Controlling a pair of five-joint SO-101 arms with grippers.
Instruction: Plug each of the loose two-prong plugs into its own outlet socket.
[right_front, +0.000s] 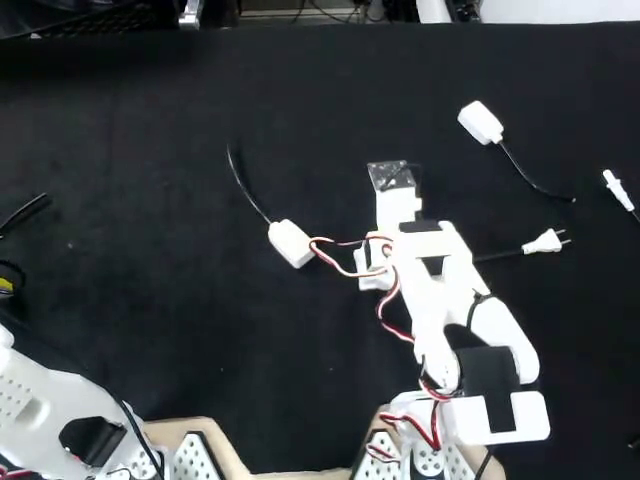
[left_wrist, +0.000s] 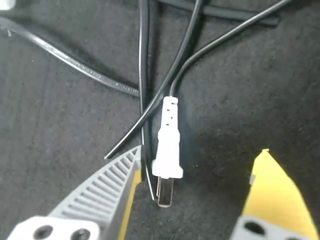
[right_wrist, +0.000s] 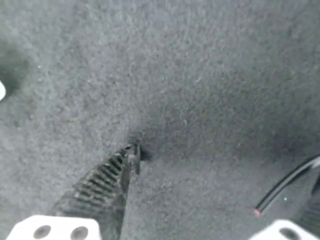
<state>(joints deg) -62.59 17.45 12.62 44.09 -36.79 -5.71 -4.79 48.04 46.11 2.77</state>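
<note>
A white two-prong plug (left_wrist: 167, 145) lies on the black cloth with its prongs pointing toward the camera, among crossing black cables (left_wrist: 145, 65). My left gripper (left_wrist: 200, 152) stands open around it, the grey finger (left_wrist: 105, 192) close beside the plug and the yellow finger (left_wrist: 272, 187) farther off. Two more plugs lie at the right: one (right_front: 545, 241) on its cable, the other (right_front: 618, 188) at the edge. White outlet sockets sit at the middle (right_front: 291, 243) and the back right (right_front: 480, 122). My right gripper (right_front: 392, 178) hangs open over bare cloth between them, its dark finger (right_wrist: 107, 187) just above the cloth.
The right arm (right_front: 450, 300) stretches from the front edge to the table's middle, with red and white wires looping toward the middle socket. A black cable end with a red tip (right_wrist: 257, 212) lies by the right gripper. The left arm's base (right_front: 50, 420) fills the front left corner.
</note>
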